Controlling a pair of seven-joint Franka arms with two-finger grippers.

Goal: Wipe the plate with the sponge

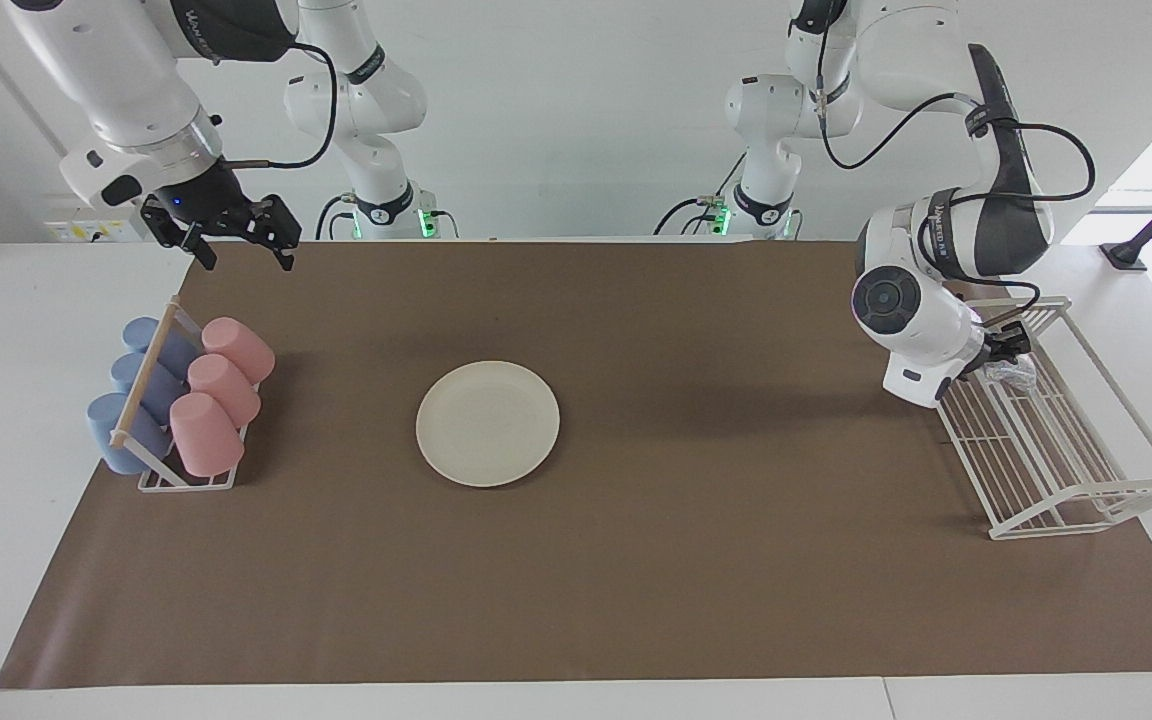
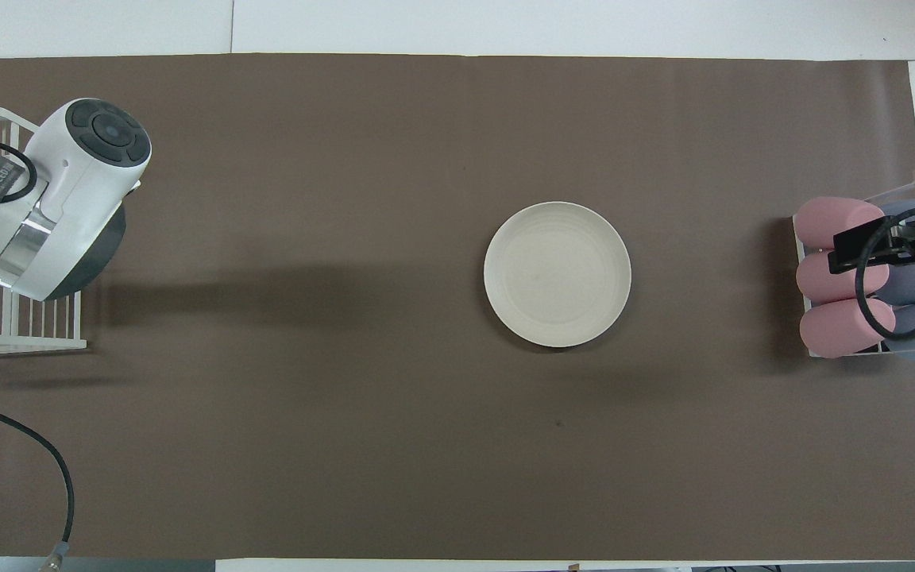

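Note:
The cream-white plate [image 1: 487,423] [image 2: 557,274] lies flat in the middle of the brown mat. The silvery-grey sponge [image 1: 1016,374] sits in the white wire rack [image 1: 1071,470], at the rack's end nearer the robots. My left gripper [image 1: 1004,354] is down at the sponge, right against it. In the overhead view the left arm's wrist [image 2: 68,199] hides that gripper and part of the sponge. My right gripper [image 1: 244,252] [image 2: 890,242] hangs open and holds nothing, up over the cup rack [image 1: 186,480], where the arm waits.
The cup rack at the right arm's end of the table holds pink cups [image 1: 221,395] and blue cups [image 1: 136,395] lying on their sides. The wire rack [image 2: 17,338] stands at the left arm's end. A black cable [image 2: 44,453] trails near the left arm.

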